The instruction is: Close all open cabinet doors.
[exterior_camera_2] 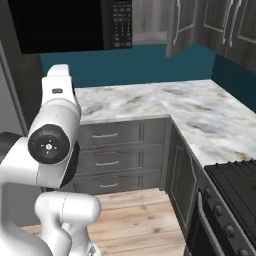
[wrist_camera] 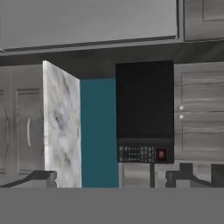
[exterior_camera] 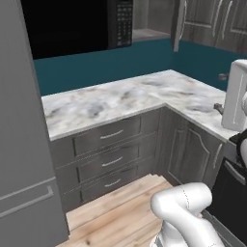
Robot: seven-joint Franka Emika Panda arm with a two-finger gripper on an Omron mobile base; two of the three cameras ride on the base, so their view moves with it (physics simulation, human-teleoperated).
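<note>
Nearest to you is the white arm point(exterior_camera_2: 52, 145), low at the left of the right base view; beyond it the marble tabletop point(exterior_camera: 120, 99) runs around the corner. In the hand view the two tips of the gripper point(wrist_camera: 111, 175) stand wide apart and hold nothing, and they look toward the microwave point(wrist_camera: 144, 111).

The open door point(exterior_camera_2: 177, 25) hangs above the back corner of the tabletop, just right of the microwave, swung out from the wall so that you see it almost edge-on. The doors point(exterior_camera_2: 235, 25) further right appear shut.

I judge this door to be a stiff, light panel that turns easily on its hinges, so no real grip is needed. Push flat on its outer face near the free edge, beside the long handle point(exterior_camera: 182, 21), far from the hinges. The surface may be smooth, so press straight and slowly, otherwise the tips could slide off.
</note>
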